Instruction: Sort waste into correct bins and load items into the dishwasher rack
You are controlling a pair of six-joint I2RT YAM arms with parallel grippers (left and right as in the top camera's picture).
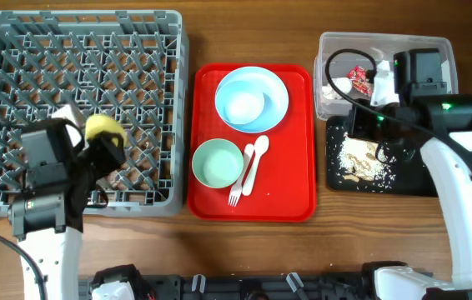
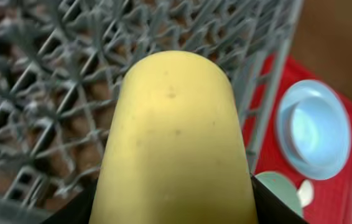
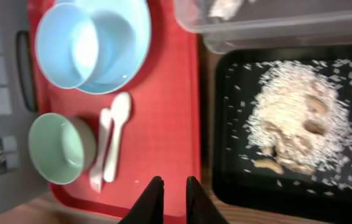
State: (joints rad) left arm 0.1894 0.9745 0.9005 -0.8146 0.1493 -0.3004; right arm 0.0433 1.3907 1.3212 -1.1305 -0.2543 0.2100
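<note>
My left gripper point(image 1: 102, 143) is shut on the small yellow cup point(image 1: 102, 127), holding it over the right part of the grey dishwasher rack point(image 1: 77, 17). The cup point(image 2: 173, 137) fills the left wrist view above the rack's pegs point(image 2: 51, 74). My right gripper point(image 3: 171, 186) is shut and empty, above the red tray's right edge beside the black tray point(image 3: 232, 168) of beige food scraps point(image 3: 297, 118). The light blue bowl point(image 1: 243, 104) sits on a pale round plate point(image 1: 273, 87). The green bowl point(image 1: 217, 162), fork point(image 1: 238, 190) and spoon point(image 1: 257, 158) lie on the red tray. The wrapper point(image 1: 359, 81) and napkin point(image 1: 382, 75) are in the clear tub point(image 1: 336, 46).
The flat red serving tray point(image 1: 290, 192) lies between the rack and the bins. The right arm point(image 1: 436, 125) hangs over the black tray point(image 1: 419, 183) and the tub. Bare wooden table shows along the front edge point(image 1: 244, 242).
</note>
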